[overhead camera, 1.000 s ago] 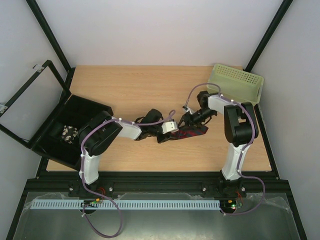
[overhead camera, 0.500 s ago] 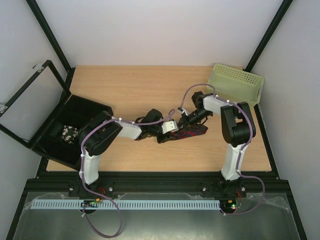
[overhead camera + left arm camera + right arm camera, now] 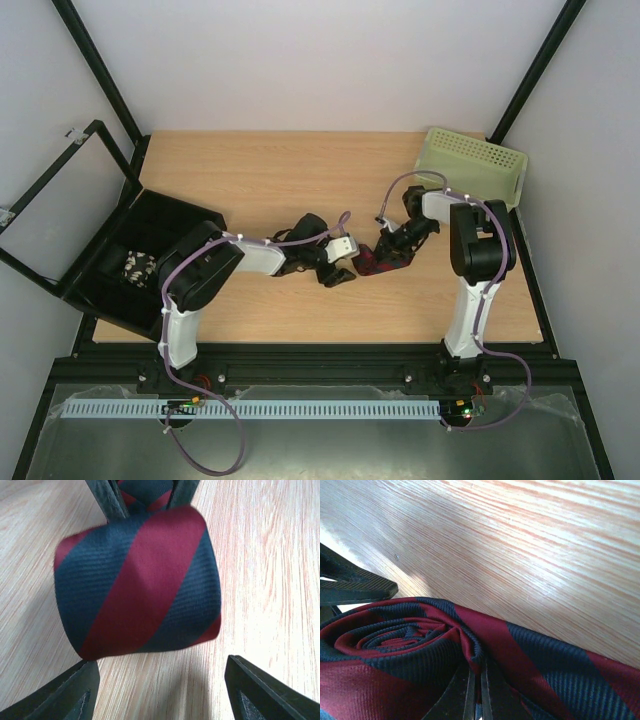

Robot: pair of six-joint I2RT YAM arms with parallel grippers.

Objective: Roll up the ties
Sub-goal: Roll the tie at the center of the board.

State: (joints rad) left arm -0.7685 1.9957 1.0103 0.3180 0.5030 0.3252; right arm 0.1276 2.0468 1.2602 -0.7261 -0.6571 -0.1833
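A: Where is the dark red fabric necktie with navy diagonal stripes (image 3: 137,580)?

B: It's wound into a fat coil at the pale wooden worktop (image 3: 260,180), a little right of the middle, between the tips of the two arms. Whether it rests on the wood or hangs just above it, I cannot tell. There is a shadow under it. The right wrist view shows the spiral of layers end-on, red and navy bands curling inward.

A: And the right pincer (image 3: 479,680)?

B: It's pinching the necktie. In its own camera the two dark fingers (image 3: 107,500) run close together into the edge of the coil, and the left wrist view shows striped cloth caught between them. From above, that arm bends in toward the centre from the right side.

A: The left pincer (image 3: 161,660)?

B: It's spread wide. In its own camera the fingertips sit at the bottom corners, with bare wood and shadow in the gap. The coil is just beyond them, apart from both.

A: What else is around?

B: A pale green perforated plastic basket (image 3: 478,165) stands at the far right corner, well apart from the coil. An open black compartmented box (image 3: 150,250) sits at the left edge, with something small and patterned in one compartment — too small to make out.
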